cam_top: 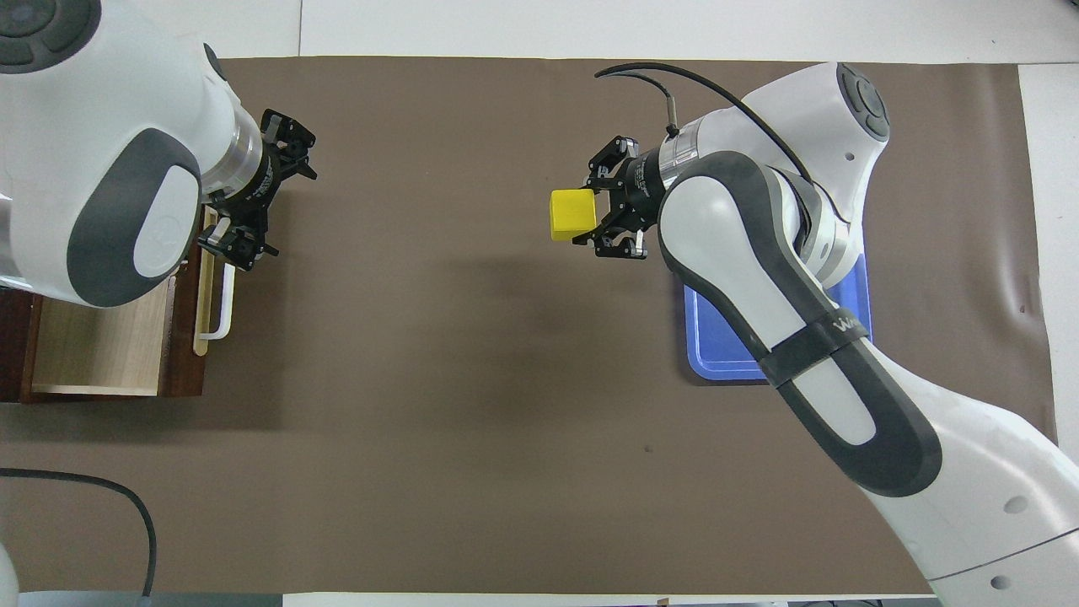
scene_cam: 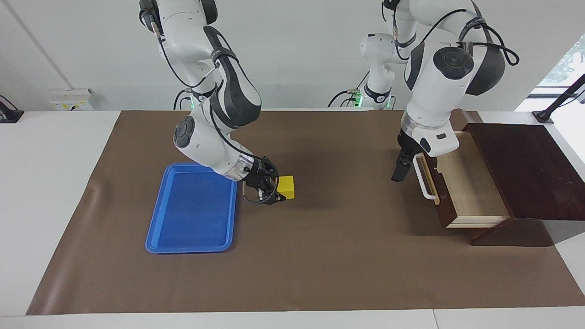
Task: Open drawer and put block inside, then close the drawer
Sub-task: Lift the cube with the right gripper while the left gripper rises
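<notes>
The drawer [scene_cam: 466,185] stands pulled out of its dark cabinet [scene_cam: 525,169], its pale inside [cam_top: 93,346] showing with nothing in it. My left gripper [scene_cam: 397,171] hangs open in front of the drawer front, close by the white bar handle [scene_cam: 424,180], and holds nothing. In the overhead view the left gripper [cam_top: 274,198] is spread wide above the handle [cam_top: 223,299]. The yellow block [scene_cam: 287,186] is well above the mat beside the blue tray, with my right gripper [scene_cam: 279,192] shut on it. From overhead, the block [cam_top: 573,213] sticks out of the right gripper [cam_top: 592,212].
A flat blue tray [scene_cam: 192,214] with nothing on it lies on the brown mat [scene_cam: 320,256] toward the right arm's end; the right arm partly covers the tray [cam_top: 716,341] in the overhead view. The cabinet stands at the left arm's end of the table.
</notes>
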`<move>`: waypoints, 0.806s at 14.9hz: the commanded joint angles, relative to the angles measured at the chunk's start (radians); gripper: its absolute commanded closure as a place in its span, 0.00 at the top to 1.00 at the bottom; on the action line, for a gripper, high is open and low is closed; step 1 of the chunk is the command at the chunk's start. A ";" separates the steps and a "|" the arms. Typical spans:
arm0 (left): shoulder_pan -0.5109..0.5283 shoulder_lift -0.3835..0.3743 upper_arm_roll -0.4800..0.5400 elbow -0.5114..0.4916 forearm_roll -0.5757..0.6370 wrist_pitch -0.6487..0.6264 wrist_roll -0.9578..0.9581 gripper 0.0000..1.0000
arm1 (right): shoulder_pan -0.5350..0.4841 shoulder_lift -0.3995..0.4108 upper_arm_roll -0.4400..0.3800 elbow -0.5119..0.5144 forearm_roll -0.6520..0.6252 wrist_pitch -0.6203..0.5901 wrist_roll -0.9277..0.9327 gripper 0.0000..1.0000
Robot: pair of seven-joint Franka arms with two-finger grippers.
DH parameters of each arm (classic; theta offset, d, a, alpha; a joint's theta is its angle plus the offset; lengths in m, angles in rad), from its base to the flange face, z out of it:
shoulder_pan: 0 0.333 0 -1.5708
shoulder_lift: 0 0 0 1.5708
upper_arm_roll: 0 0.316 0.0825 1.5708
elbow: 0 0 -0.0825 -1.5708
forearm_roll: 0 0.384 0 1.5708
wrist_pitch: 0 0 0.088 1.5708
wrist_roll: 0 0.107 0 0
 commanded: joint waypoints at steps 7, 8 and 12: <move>-0.087 0.041 0.013 0.056 -0.079 0.074 -0.414 1.00 | 0.025 0.012 -0.007 0.020 -0.026 0.006 0.034 0.00; -0.104 0.050 0.014 0.056 -0.077 0.086 -0.431 1.00 | 0.027 0.012 -0.007 0.020 -0.026 0.009 0.044 0.00; -0.158 0.065 0.014 0.051 -0.077 0.117 -0.451 1.00 | 0.028 0.012 -0.007 0.019 -0.032 0.027 0.047 0.00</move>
